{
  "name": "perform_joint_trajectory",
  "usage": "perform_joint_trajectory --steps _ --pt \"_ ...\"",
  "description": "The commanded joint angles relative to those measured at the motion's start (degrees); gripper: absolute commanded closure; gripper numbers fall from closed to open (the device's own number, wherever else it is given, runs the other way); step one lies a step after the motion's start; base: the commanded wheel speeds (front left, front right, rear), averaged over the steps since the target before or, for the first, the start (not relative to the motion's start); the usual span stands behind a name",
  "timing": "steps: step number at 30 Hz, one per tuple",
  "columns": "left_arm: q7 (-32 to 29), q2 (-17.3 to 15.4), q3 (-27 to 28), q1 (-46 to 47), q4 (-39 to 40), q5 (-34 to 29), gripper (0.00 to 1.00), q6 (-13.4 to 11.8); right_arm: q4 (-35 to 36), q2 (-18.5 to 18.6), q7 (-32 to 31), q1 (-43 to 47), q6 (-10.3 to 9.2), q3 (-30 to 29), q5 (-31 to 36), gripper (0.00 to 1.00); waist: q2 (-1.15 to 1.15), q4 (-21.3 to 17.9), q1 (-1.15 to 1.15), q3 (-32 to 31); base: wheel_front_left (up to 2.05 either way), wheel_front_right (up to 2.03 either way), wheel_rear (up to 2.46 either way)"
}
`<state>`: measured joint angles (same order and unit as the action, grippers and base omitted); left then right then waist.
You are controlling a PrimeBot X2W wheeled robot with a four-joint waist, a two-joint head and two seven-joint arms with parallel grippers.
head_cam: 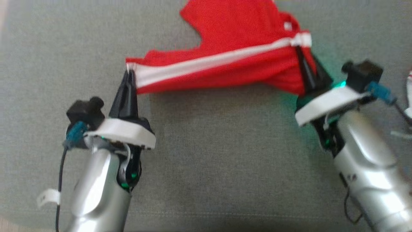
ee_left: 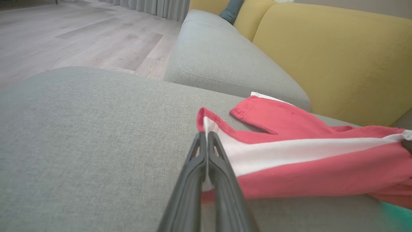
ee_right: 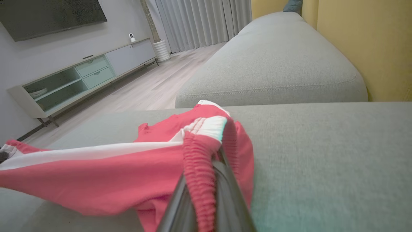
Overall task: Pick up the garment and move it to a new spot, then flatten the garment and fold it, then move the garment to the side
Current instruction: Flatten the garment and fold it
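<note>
We see a red fabric garment (head_cam: pixel 231 42) with a broad white stripe (head_cam: pixel 209 62) along its length, stretched sideways over the grey woven sofa cushion (head_cam: pixel 209 145). Its hemmed end is pinched in the left gripper (head_cam: pixel 130 73). At the other end, its gathered, ribbed elastic waistband (ee_right: pixel 199 161) is bunched around the right gripper (head_cam: pixel 301 48), which is clamped on it. The stripe runs taut and slanted, climbing the head view toward the waistband end. The lower edge sags and casts a shadow on the cushion. The far red flap spreads loosely away from us and seems to rest on the cushion, with a small white label (head_cam: pixel 287 25) near the waistband.
</note>
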<state>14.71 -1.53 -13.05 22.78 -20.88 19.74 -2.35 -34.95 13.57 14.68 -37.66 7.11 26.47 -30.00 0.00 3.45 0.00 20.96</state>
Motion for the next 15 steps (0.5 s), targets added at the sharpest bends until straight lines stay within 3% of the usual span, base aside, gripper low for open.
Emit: perform_joint_trajectory --steps 1,15 --pt "0.29 -1.36 1.50 0.01 2.28 0.13 1.00 -0.66 2.46 -0.47 0.31 1.76 0.37 0.09 -0.49 1.00 0.00 -0.18 0.00 -3.36 0.00 0.00 0.00" --pt "0.29 -1.35 3.65 -14.56 3.97 -0.77 1.00 -0.19 5.87 -4.28 0.31 19.30 0.37 -2.13 -2.12 1.00 0.00 -1.35 0.00 -18.92 0.00 0.00 0.00"
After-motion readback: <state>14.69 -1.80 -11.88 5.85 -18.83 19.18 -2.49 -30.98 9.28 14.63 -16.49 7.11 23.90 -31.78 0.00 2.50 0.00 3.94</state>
